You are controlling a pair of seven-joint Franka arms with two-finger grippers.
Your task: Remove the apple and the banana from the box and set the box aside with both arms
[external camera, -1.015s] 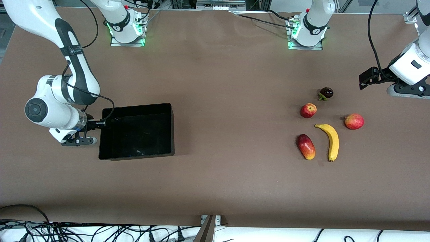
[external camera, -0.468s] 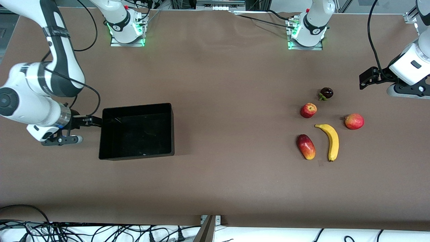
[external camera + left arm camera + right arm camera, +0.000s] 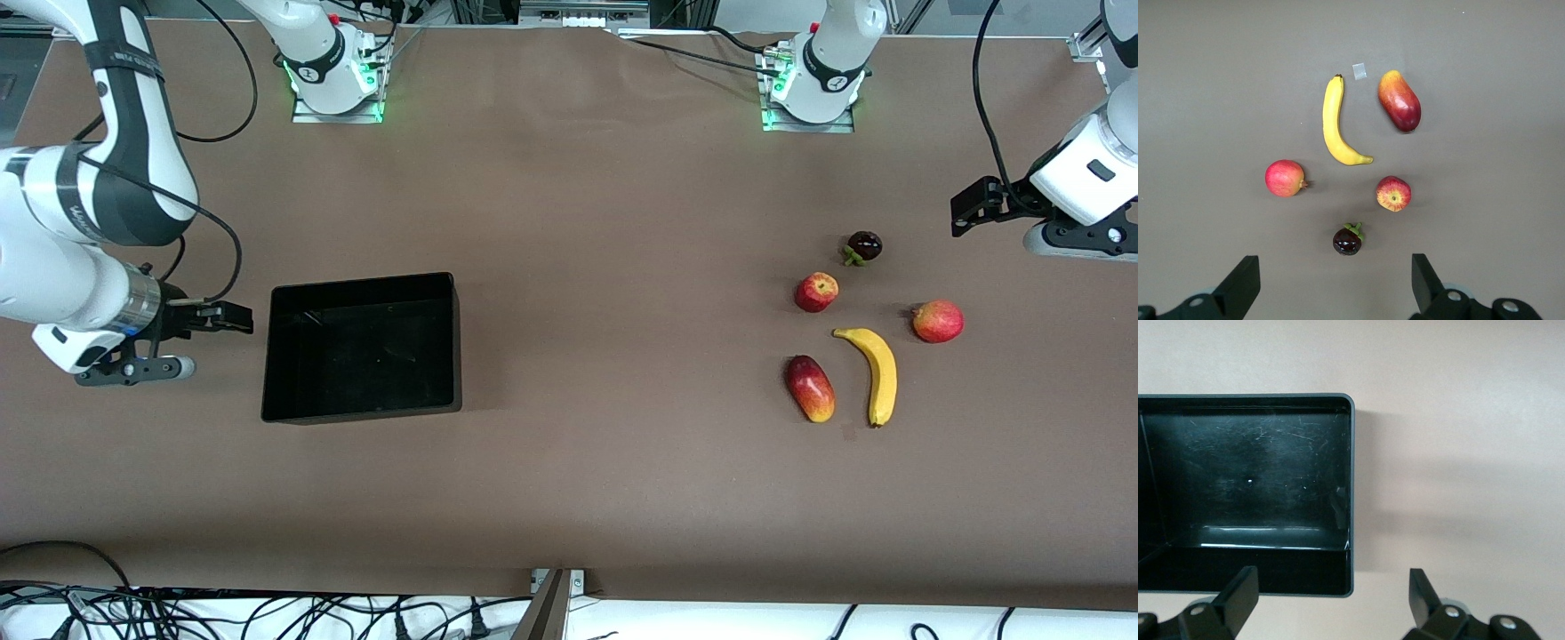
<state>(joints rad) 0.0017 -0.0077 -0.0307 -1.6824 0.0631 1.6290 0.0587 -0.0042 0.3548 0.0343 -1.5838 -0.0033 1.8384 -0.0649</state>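
Note:
The black box (image 3: 364,279) sits empty toward the right arm's end of the table. My right gripper (image 3: 233,318) hangs open over bare table just beside the box's end wall, apart from it; in the right wrist view the box's corner (image 3: 1351,467) lies ahead of the open right gripper (image 3: 1331,603). The yellow banana (image 3: 880,373) and the small red apple (image 3: 816,292) lie toward the left arm's end. My left gripper (image 3: 965,209) waits open over bare table beside them. In the left wrist view the banana (image 3: 1335,127) and apple (image 3: 1393,194) show ahead of the left gripper (image 3: 1335,287).
A red-and-yellow mango (image 3: 810,388) lies beside the banana. A round red-orange fruit (image 3: 938,321) and a dark mangosteen (image 3: 864,245) lie close to the apple. The arms' bases stand along the table's edge farthest from the front camera. Cables hang below the edge nearest that camera.
My right gripper has risen mostly straight up from the box's end wall. The box stayed in place. The left arm has not moved.

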